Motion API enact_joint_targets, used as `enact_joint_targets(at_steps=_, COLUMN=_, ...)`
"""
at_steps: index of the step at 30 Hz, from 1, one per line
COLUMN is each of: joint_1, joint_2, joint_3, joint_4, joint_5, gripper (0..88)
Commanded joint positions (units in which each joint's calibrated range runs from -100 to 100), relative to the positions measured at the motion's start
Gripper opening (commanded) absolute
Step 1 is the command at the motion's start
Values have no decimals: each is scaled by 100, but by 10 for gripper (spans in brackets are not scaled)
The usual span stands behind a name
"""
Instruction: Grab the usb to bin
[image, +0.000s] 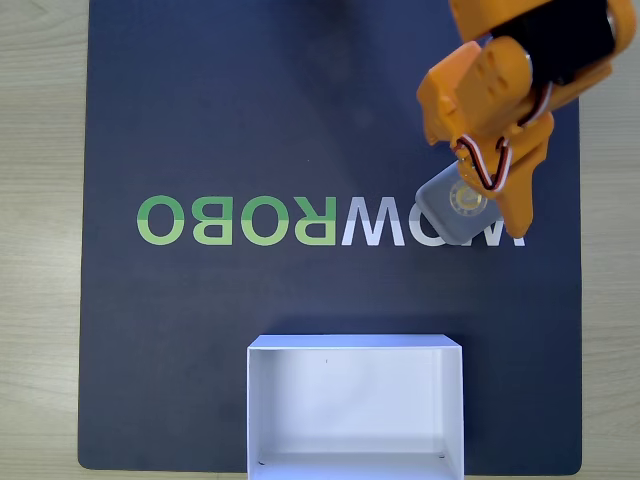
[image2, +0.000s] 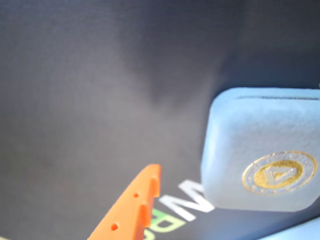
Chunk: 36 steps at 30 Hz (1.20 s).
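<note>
in the fixed view the orange gripper (image: 500, 205) comes in from the upper right corner and hangs over the right part of a dark mat (image: 200, 120) that lies on a pale wooden table (image: 40, 250). the usb (image: 452, 208), a grey rounded-square case with a round yellow emblem, lies on the mat over the white letters at the right end of the printed word (image: 300, 220), which reads upside down from this camera. one orange finger (image: 520, 200) runs along the right edge of the case, and red, black and white wires (image: 490, 165) loop above it. the jaws are open, not closed on the case. the bin (image: 355, 345), a shallow white open box, sits at the bottom edge of the mat, well apart from the case, below and to its left. in the wrist view the usb (image2: 260, 155) appears on the right, pale grey and flat on the mat (image2: 100, 75), with an orange finger (image2: 137, 207) rising from the bottom edge, apart from the case, to its left.
</note>
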Motion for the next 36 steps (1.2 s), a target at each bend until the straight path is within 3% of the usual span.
enact_joint_targets(at_steps=1, joint_1=44, joint_2=255, joint_3=-691, joint_4=55, joint_5=47, gripper=483)
enact_joint_targets(at_steps=31, joint_1=-23, joint_2=1722, joint_3=-1938, joint_4=832, joint_5=10, gripper=478)
enact_joint_targets(at_steps=36, joint_1=2, joint_2=1722, joint_3=-1992, joint_4=745, joint_5=0, gripper=391)
